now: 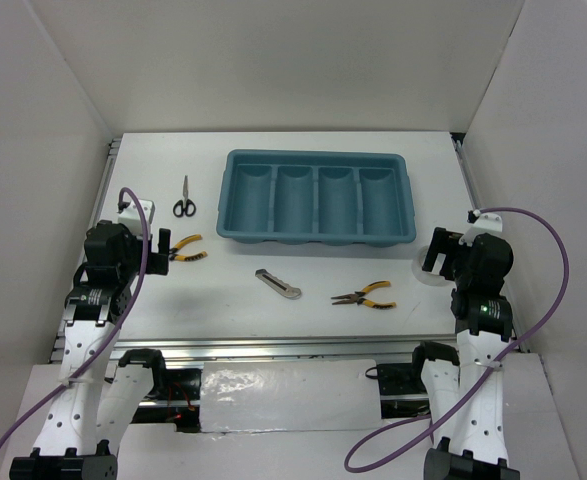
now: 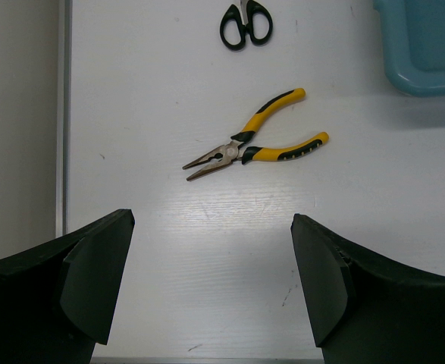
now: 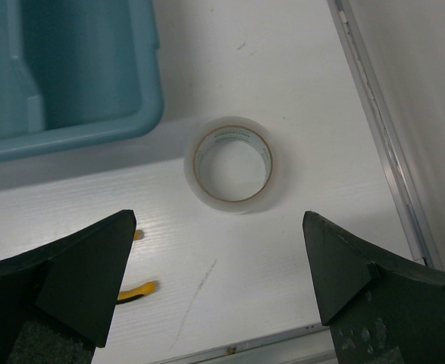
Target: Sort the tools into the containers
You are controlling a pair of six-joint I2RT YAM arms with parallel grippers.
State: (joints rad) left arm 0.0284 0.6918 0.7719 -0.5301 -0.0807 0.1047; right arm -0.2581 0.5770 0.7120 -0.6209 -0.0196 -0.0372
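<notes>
The teal tray [image 1: 318, 238] with four long compartments stands at the table's back middle. Black-handled scissors [image 1: 183, 200] lie left of it. One yellow-and-black pliers [image 1: 186, 249] lies just right of my left gripper [image 1: 160, 246], which is open and empty. In the left wrist view the pliers [image 2: 256, 144] lie ahead of the gripper [image 2: 212, 227], the scissors [image 2: 246, 23] beyond. The grey utility knife [image 1: 278, 284] and the second pliers [image 1: 365, 296] lie in front of the tray. My right gripper [image 3: 218, 227] is open, with the tape roll [image 3: 236, 202] just ahead of it.
White walls enclose the table on three sides. A metal rail [image 3: 381, 144] runs along the right edge near the tape roll. The tray's corner shows in the left wrist view [image 2: 427, 80] and the right wrist view [image 3: 93, 136]. The second pliers' handle tips [image 3: 139, 290] show at the right wrist view's left.
</notes>
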